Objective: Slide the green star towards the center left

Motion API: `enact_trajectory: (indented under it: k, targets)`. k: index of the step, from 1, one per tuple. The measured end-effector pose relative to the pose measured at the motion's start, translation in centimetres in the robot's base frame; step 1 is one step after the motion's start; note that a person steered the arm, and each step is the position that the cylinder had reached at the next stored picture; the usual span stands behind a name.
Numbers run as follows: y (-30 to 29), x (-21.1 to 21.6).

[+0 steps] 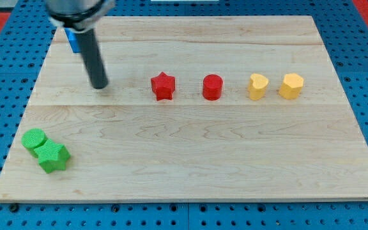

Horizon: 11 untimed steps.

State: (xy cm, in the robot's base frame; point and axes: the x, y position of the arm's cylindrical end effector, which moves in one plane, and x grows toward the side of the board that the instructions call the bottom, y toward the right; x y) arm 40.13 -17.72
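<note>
Nearest the camera, by the bench's (190, 166) bottom-left corner, sat the green star (53, 156), with a green cylinder (34, 138) touching it on the upper-left side. Both lay close to the bench's left edge and a little above its bottom edge.

My tip (99, 85) was moving over the wood in the upper-left part of the bench, well apart from the green pair and above them in the view. Its dark rod rose toward the top-left corner, where a blue block (73, 39) showed partly behind it (shape hidden by the rod, so I could not tell it).

Across the upper middle of the bench ran a loose row of four blocks, all apart from one another. A red star (163, 86) came first, near the tip on its right side but not touching it. A red cylinder (213, 87) stood next, then a yellow block (257, 86) whose shape I could not make out, and a yellow hexagon (292, 85) closest to the right edge.

No claw was fitted on this arm, only the rod, so it held nothing.
</note>
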Motion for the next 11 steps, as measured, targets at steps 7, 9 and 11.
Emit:
enact_trajectory:
  k: [7,9,11]
  targets:
    - [-3.8,13.7]
    - [-2.9,8.2]
    - [-5.2,3.7]
